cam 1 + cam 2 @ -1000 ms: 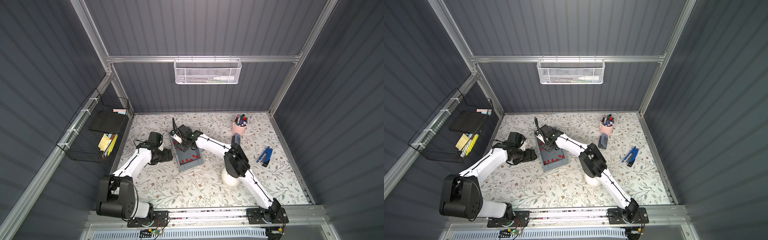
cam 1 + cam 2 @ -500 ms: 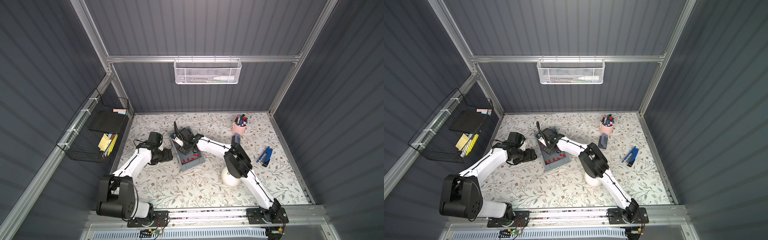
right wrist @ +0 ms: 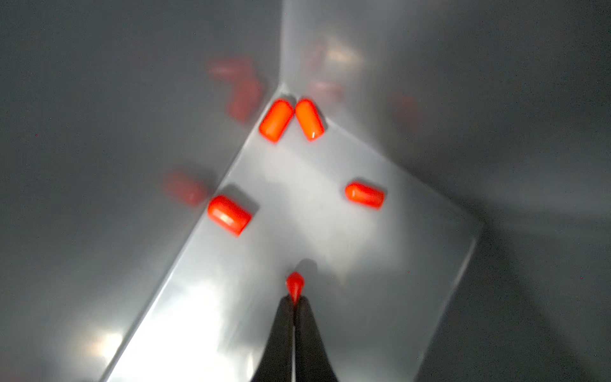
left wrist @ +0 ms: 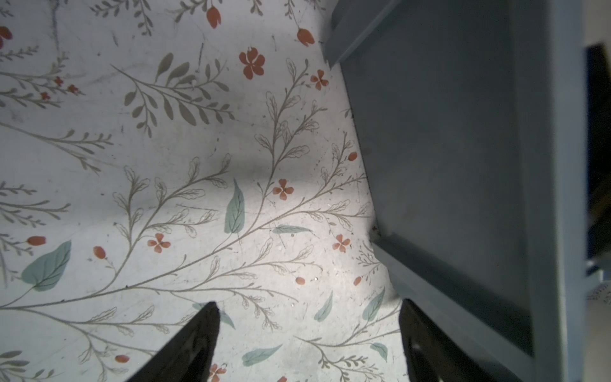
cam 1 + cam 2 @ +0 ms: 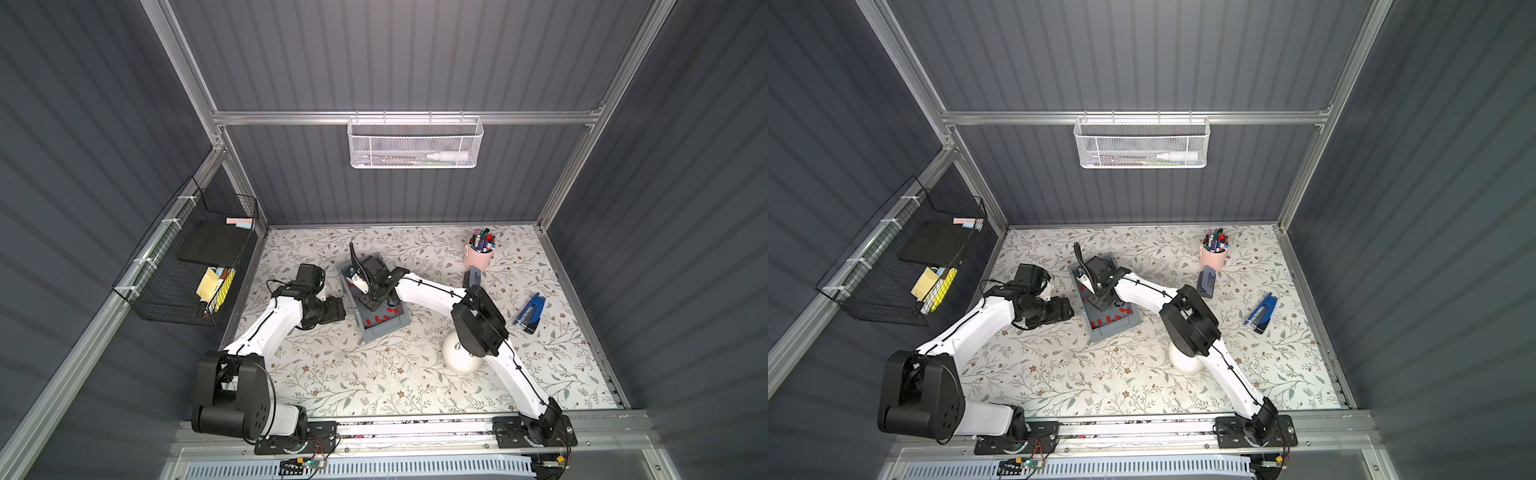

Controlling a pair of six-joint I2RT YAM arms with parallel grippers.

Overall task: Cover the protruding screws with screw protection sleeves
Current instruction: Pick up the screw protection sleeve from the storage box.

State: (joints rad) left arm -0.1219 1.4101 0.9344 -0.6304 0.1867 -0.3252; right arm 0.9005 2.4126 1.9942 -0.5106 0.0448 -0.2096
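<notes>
Right wrist view, entry 1: right gripper [image 3: 293, 306]. Its jaws are together, clamped on one red screw protection sleeve [image 3: 294, 285]. Only the squashed tip pokes past the fingertips, low over the floor of the grey plastic bin [image 3: 380, 271]. I cannot tell whether it touches the floor.

Entry 2: loose sleeves [image 3: 276, 119]. Four are sharp in view, all lying on their sides. Two touch in the corner, one is by a wall and one sits apart on open floor. The faint red shapes on the walls read as reflections.

Entry 3, left wrist view: left gripper [image 4: 309, 334]. Its jaws are wide apart and empty, over the floral table [image 4: 165, 198] just beside the bin's outer wall.

Entry 4, in a top view: white dome [image 5: 457, 363]. It stands well apart from the bin, partly under the right arm's elbow. One protruding screw [image 5: 456, 345] shows as a small nub; I cannot make out the others.

Handling note, my judgement: the step in hand is the pick.
- I keep the clamp firm and lift straight up, clear of the bin walls and the neighbouring sleeves.
- The sleeve looks pinched flat, so before I carry it to the dome I check which end is open.
- If the mouth is crushed shut or faces the wrong way, I re-grip it across the body.
</notes>
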